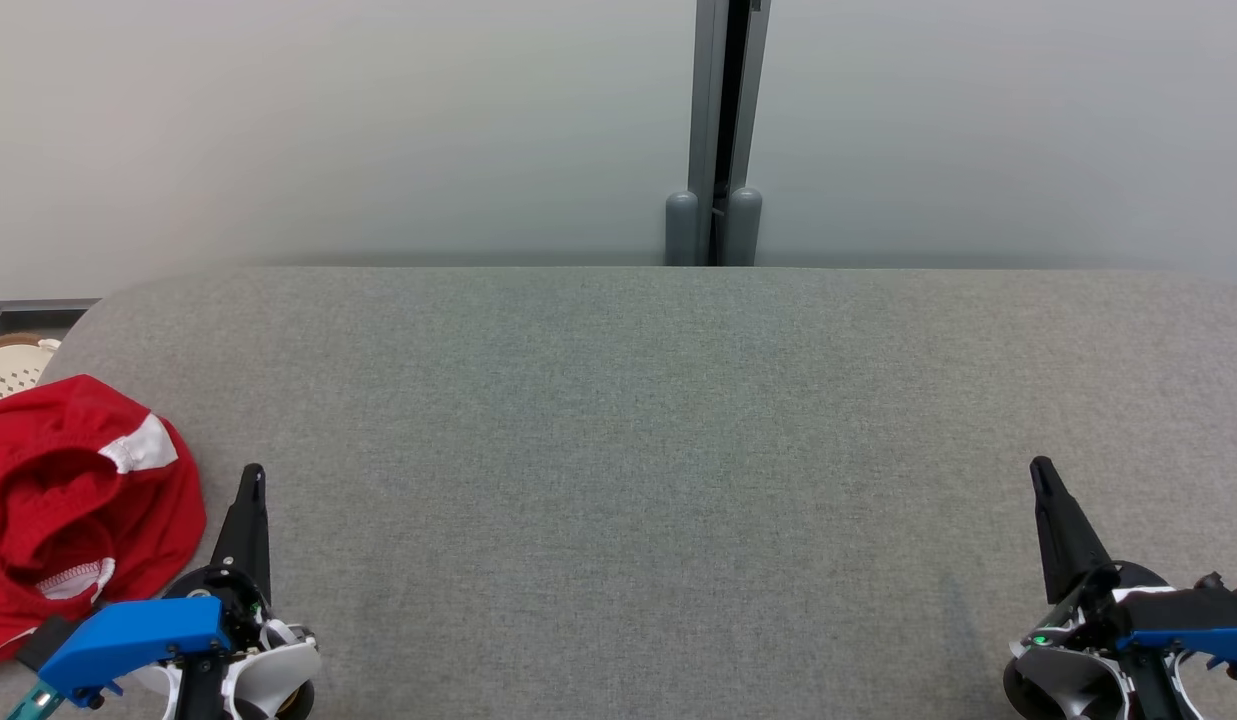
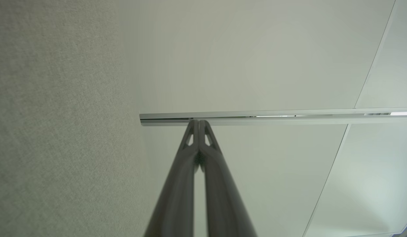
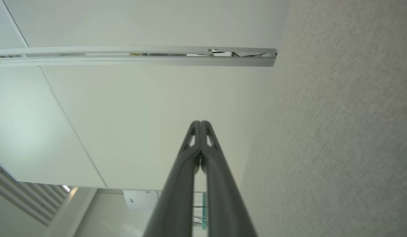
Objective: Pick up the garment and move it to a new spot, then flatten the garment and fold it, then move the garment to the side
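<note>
Head downward; wrists low along table point(image 1: 618, 450)

A crumpled red garment point(image 1: 78, 500) with white trim lies at the left edge of the grey desk point(image 1: 638, 450), just beside the left tool point(image 1: 251, 475), whose fingers are pressed together. The right tool point(image 1: 1040, 468), likewise closed, sits well apart at lower right

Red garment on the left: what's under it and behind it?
The red garment lies crumpled on the grey table. Behind it a pale perforated container peeks out. Anything beneath its folds is hidden.
</note>
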Controlling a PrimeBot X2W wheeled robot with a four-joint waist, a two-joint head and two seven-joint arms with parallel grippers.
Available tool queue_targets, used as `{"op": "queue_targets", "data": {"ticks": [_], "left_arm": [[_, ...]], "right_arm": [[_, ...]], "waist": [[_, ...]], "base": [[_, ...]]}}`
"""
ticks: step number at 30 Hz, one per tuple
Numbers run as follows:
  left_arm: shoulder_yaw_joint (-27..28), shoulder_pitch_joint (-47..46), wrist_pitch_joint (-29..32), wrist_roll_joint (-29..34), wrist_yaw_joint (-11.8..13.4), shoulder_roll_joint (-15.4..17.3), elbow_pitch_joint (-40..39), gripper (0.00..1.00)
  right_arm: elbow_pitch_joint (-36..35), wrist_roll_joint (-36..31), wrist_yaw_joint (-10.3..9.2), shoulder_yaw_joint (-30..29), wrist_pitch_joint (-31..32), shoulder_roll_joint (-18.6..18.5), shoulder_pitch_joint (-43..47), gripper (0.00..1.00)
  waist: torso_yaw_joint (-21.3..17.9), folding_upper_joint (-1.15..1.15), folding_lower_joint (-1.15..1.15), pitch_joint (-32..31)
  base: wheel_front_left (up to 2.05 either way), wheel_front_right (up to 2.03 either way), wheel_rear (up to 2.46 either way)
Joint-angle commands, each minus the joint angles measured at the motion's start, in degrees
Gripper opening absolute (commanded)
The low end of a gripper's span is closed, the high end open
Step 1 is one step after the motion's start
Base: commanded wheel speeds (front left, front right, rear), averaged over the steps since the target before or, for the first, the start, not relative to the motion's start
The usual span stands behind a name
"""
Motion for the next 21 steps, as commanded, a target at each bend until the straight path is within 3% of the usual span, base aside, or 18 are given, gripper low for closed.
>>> {"op": "queue_targets", "data": {"ticks": [1, 21], "left_arm": [[0.1, -0.5, 0.2, -0.1, -0.5, -0.1, -0.3, 0.0], [0.1, -0.5, 0.2, -0.1, -0.5, -0.1, -0.3, 0.0]], "right_arm": [[-0.2, 0.2, 0.02, -0.1, 0.1, -0.3, -0.5, 0.0], [-0.2, 0.2, 0.02, -0.1, 0.1, -0.3, -0.5, 0.0]], "waist": [[0.0, 0.0, 0.0, 0.0], [0.0, 0.0, 0.0, 0.0]], "base": [[0.0, 0.0, 0.0], [0.0, 0.0, 0.0]]}}
